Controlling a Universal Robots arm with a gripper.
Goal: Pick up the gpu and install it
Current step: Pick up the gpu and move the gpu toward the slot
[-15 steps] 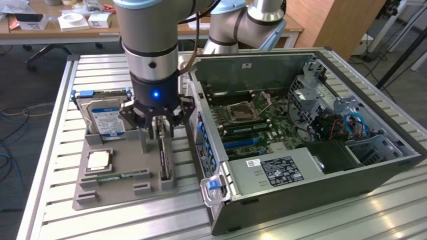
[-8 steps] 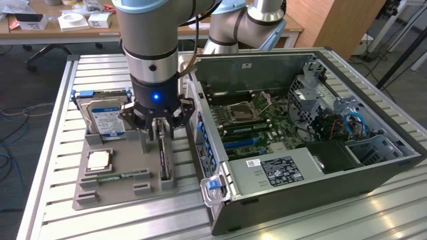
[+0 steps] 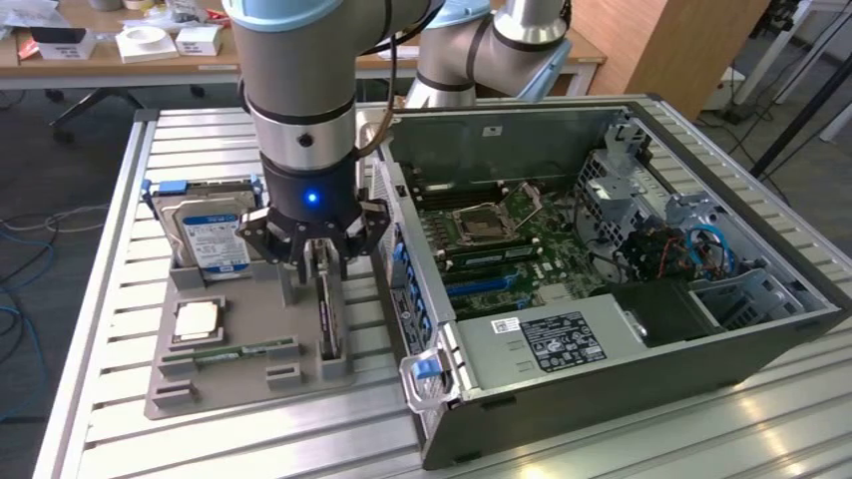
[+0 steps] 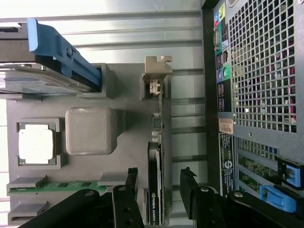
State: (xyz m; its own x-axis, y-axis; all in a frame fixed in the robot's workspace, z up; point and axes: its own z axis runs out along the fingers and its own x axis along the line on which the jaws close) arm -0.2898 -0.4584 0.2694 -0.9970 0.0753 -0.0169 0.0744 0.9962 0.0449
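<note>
On the gray tray (image 4: 128, 135), the gpu (image 4: 156, 190) stands edgewise between wide-spread fingers (image 4: 189, 192).

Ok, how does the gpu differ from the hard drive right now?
The gpu is a thin black card; the hard drive is thicker, silver with a blue label. The gpu ends in a pale metal bracket; the hard drive sits in a blue carrier. The gripper has its fingers open either side of the gpu; the hard drive stands free. Both stand on edge in the gray tray.
</note>
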